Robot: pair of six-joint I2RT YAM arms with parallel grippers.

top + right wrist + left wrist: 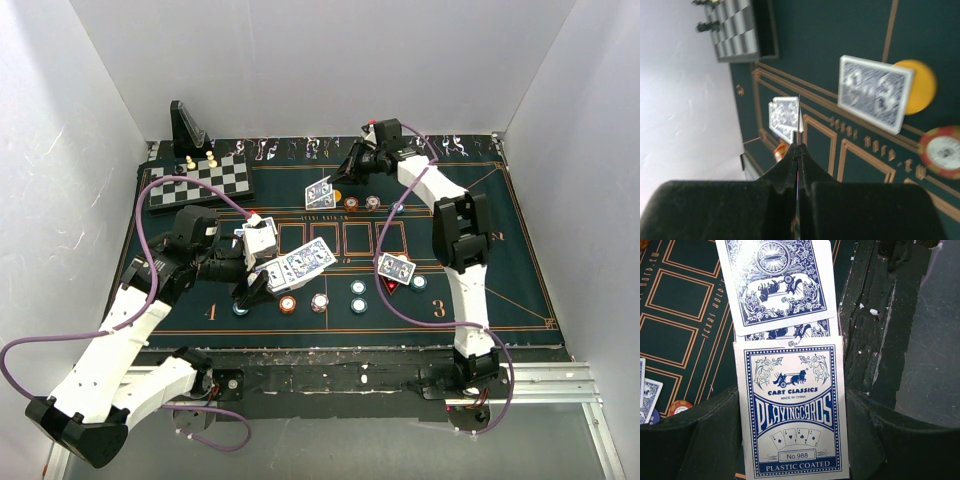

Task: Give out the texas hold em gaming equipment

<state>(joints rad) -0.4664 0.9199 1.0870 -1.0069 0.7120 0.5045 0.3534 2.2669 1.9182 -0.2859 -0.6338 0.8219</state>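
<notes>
The worktop [330, 372] is covered nearly to its edges by a dark green poker mat [500, 240] printed with orange-lined boxes. At the far left corner a chessboard [200, 182] lies on the mat, with a black angled stand [187, 125] just behind it. Near the middle of the far edge a face-down playing card [320, 192] partly covers a yellow disc [336, 195], an orange chip [351, 204] and a whitish chip [372, 202] just beside them. Toward the near edge lie a second orange chip [288, 303], a second whitish chip [319, 301] and two teal chips [358, 287], while right of centre face-down cards [397, 267] touch a red triangle marker [390, 284].
</notes>
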